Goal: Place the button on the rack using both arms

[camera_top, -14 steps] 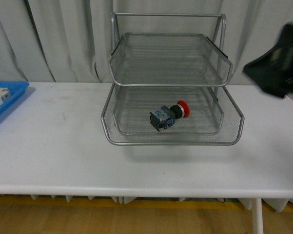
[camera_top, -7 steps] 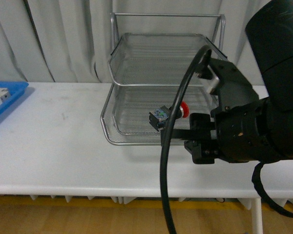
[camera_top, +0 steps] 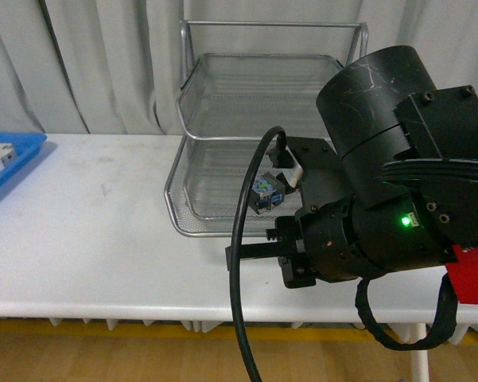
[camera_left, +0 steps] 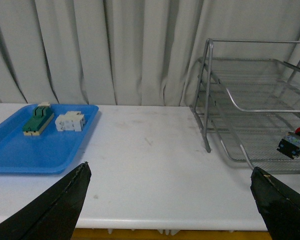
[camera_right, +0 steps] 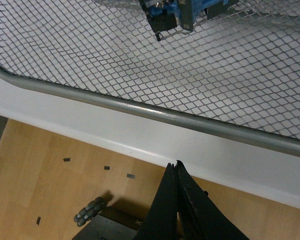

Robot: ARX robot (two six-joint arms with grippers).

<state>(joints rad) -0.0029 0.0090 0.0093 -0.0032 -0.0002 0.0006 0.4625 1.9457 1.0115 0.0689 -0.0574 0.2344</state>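
The button (camera_top: pixel 266 191) lies on its side in the bottom tray of the silver rack (camera_top: pixel 223 119), with its red cap hidden behind my right arm. The left wrist view shows the button (camera_left: pixel 293 144) from the side, inside the rack (camera_left: pixel 249 107). My right gripper (camera_top: pixel 229 253) is shut and empty, level with the table's front edge, just in front of the rack. In the right wrist view the gripper (camera_right: pixel 173 165) hangs over the floor below the rack's front rim (camera_right: pixel 140 111), and the button (camera_right: pixel 169 12) is beyond it. My left gripper (camera_left: pixel 170 167) is open and empty, far from the rack.
A blue tray (camera_left: pixel 35 150) at the table's left end holds a green-and-cream switch (camera_left: pixel 38 119) and a white block (camera_left: pixel 71 121). The tray (camera_top: pixel 8 163) also shows in the front view. Bare white tabletop (camera_top: pixel 103 231) lies between tray and rack. Curtains hang behind.
My right arm has swung in from the right and now covers the rack's front right corner. The button has not moved.
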